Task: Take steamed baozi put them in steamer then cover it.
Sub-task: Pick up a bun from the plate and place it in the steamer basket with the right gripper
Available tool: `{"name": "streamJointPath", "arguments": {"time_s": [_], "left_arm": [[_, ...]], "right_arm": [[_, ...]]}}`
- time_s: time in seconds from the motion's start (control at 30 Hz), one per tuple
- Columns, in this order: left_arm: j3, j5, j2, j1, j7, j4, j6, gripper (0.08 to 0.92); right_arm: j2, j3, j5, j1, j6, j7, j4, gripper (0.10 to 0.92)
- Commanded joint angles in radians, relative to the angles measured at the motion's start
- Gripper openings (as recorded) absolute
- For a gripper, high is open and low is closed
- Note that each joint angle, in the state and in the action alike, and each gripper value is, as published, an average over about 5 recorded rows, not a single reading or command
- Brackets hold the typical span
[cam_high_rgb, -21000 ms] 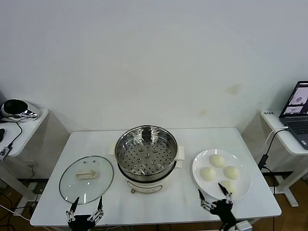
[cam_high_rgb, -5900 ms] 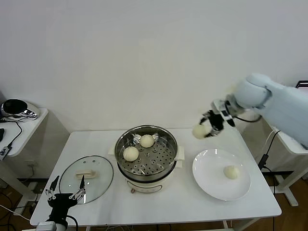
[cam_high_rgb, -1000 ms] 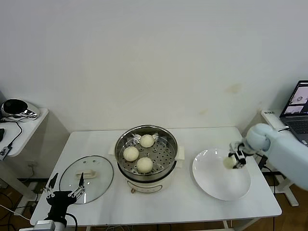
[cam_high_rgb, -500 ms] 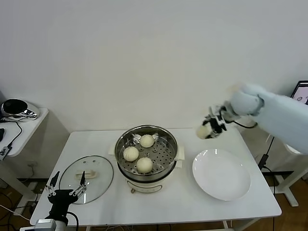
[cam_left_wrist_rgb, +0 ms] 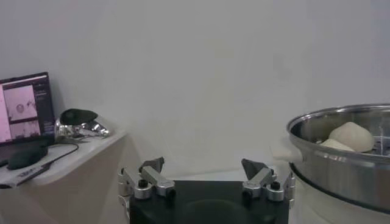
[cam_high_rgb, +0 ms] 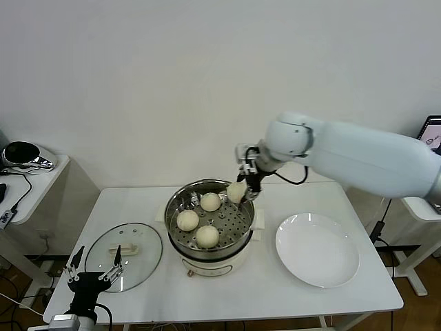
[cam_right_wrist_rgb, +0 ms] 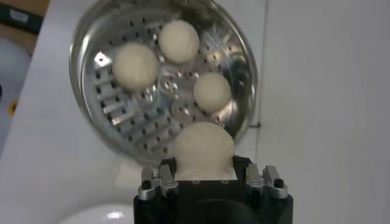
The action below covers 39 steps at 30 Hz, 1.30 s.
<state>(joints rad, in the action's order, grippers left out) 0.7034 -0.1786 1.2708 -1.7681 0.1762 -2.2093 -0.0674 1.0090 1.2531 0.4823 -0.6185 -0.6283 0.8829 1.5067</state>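
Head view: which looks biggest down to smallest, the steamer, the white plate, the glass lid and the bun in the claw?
1. steamer
2. white plate and glass lid: look nearly alike, so unranked
3. bun, held by the right gripper above the steamer's rim, far the smallest

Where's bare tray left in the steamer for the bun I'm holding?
The perforated tray is bare on its plate-side half, under the right gripper and its baozi. The lid-side half is crowded with three baozi.

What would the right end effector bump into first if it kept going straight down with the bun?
Probably the steamer: the right end effector, shut on a baozi, points down near its far right rim. Rim or tray first is unclear.
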Motion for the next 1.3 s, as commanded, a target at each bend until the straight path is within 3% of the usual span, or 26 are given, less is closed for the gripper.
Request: {"name": "streamJointPath", "arguments": {"time_s": [0.03,0.8,0.9,1.13,1.3], "left_arm": [[0.01,-0.005,-0.001,-0.002,0.0,0.0,-0.001,0.823],[0.013,-0.007,-0.001,0.004,0.0,0.01,0.001,0.823],[0.015,-0.009,-0.002,0.004,0.0,0.009,0.001,0.823],[0.016,-0.009,-0.004,0.008,0.0,0.014,0.0,0.823],[0.011,-0.007,-0.007,0.014,-0.001,0.027,0.001,0.823]], "right_arm": [[0.126,0.048,0.036,0.068,-0.098,-0.052,-0.064,0.585],[0.157,0.018,-0.101,0.194,-0.075,-0.06,-0.19,0.591],[0.152,0.005,-0.098,0.195,-0.074,-0.066,-0.187,0.619],[0.043,-0.067,-0.021,0.125,-0.091,-0.089,-0.067,0.793],[-0.13,-0.15,0.053,0.128,-0.044,-0.229,0.108,0.821]]}}
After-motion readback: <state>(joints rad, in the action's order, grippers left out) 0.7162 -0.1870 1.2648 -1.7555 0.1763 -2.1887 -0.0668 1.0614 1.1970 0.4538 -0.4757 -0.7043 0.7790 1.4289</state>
